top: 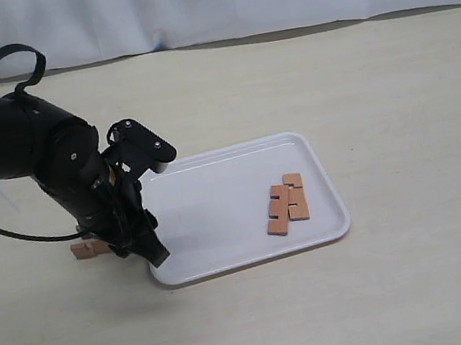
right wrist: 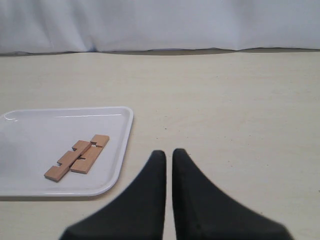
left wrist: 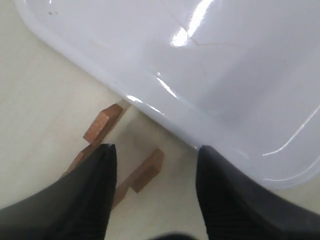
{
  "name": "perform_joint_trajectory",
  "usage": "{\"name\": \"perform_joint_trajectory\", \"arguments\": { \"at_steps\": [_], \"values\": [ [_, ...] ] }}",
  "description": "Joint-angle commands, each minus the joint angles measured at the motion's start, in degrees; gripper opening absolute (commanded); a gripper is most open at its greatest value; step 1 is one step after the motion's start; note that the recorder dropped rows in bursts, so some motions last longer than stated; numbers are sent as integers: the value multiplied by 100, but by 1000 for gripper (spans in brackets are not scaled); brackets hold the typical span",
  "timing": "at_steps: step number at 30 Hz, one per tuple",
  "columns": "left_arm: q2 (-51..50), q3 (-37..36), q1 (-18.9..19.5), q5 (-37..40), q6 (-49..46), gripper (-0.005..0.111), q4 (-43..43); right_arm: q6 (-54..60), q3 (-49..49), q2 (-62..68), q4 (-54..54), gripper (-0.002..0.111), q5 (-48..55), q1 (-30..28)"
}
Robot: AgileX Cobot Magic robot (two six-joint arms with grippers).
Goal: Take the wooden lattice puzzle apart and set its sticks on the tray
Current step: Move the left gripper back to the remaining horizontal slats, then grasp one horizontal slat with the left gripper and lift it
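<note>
The white tray (top: pixel 209 203) lies mid-table. On its right part lie two reddish-brown notched sticks (top: pixel 286 203) side by side, also seen in the right wrist view as sticks (right wrist: pixel 85 159) on the tray (right wrist: pixel 30 130). Two more sticks (left wrist: pixel 145 172) rest on the table just off the tray's (left wrist: pixel 225 75) left rim. They lie apart, and a finger partly hides them. My left gripper (left wrist: pixel 156 150) stands open right over them, pointing down, one finger (left wrist: pixel 95 195) overlapping a stick. In the exterior view that gripper (top: pixel 137 250) sits at the tray's front left corner. My right gripper (right wrist: pixel 169 152) is shut and empty, off to the tray's right.
The table is pale beige with a white curtain along its far edge. The bulky black left arm (top: pixel 22 145) and its cable hang over the table's left side. The tray's rim runs close beside the left gripper's other finger (left wrist: pixel 235 195).
</note>
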State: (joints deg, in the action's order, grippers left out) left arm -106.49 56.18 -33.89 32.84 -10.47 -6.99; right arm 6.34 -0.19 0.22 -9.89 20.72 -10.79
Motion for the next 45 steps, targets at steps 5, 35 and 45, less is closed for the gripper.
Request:
{"name": "perform_joint_trajectory", "arguments": {
  "at_steps": [5,35,45],
  "values": [
    [4,-182,19,-137,-58,47,-68,11,19,-22,-20,5,14,-42],
    [4,-409,189,194,-188,43,-380,11,19,-22,-20,5,14,-42],
    [4,-409,277,341,-682,44,67,11,19,-22,-20,5,14,-42]
  ]
}}
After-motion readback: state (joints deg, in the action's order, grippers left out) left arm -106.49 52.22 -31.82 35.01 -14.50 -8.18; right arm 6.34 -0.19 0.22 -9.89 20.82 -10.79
